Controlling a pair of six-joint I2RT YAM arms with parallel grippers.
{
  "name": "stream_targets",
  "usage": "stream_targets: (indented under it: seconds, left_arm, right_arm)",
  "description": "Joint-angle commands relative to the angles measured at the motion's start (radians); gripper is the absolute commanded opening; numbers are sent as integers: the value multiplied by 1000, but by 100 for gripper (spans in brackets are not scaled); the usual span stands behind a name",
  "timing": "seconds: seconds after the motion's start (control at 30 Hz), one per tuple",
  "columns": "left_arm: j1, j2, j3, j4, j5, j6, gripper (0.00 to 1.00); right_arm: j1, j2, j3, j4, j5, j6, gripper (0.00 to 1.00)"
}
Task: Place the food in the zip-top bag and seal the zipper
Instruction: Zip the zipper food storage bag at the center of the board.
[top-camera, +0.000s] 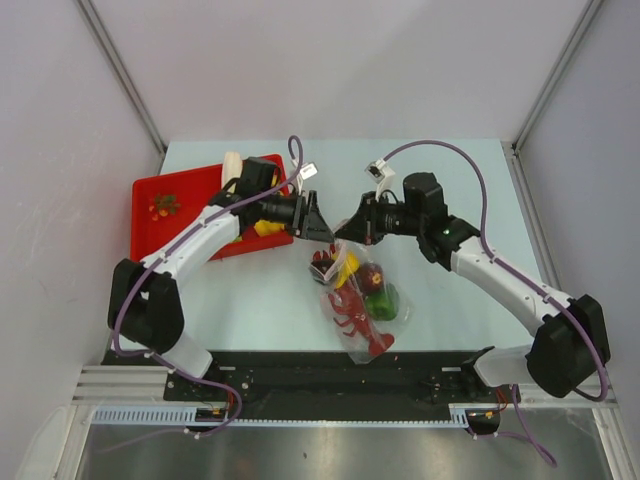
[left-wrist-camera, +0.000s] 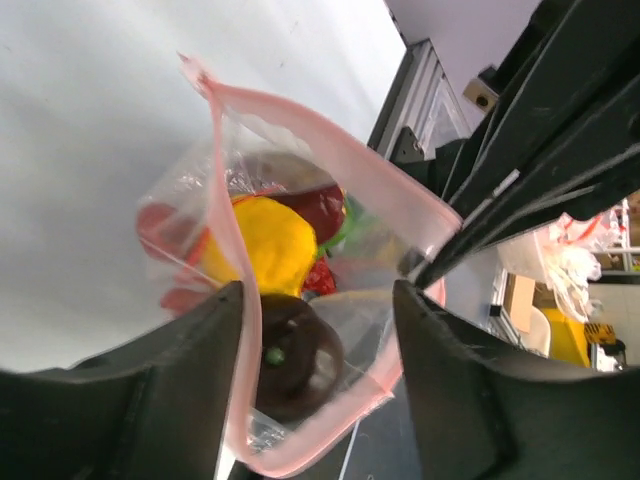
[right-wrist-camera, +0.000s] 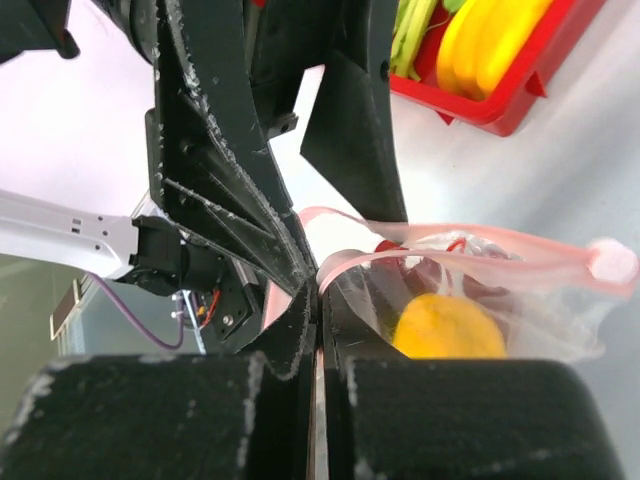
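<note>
The clear zip-top bag lies mid-table holding a red lobster, green pepper, yellow pear and maroon fruits. Both grippers meet at its mouth. My right gripper is shut on the pink zipper strip at one end of the mouth. My left gripper is open, its jaws on either side of the mouth; the zipper gapes open in a loop. A maroon fruit and the pear show inside.
A red tray stands at the back left, partly under my left arm, with yellow bananas and a leek. The tray and bananas also show in the right wrist view. Walls close in on both sides.
</note>
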Motion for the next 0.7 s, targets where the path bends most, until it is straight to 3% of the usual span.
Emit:
stream_targets:
  seconds: [0.0,0.2,0.4,0.67]
  left_arm:
    - [-25,-56,-22,94,158,-60,70]
    - [-37,-61,-88,140,173,-63,75]
    - [39,-71,-156,172,60,-47,73]
    - [108,-96,-145,96,-304,92,75]
  right_arm:
    - [-7,-10,-18,64,49,-4,0]
    - [-1,8,-30,95,50,-8,0]
    - [-4,26,-39,83,70,-31,0]
    - [-1,8,-30,78,27,-48,0]
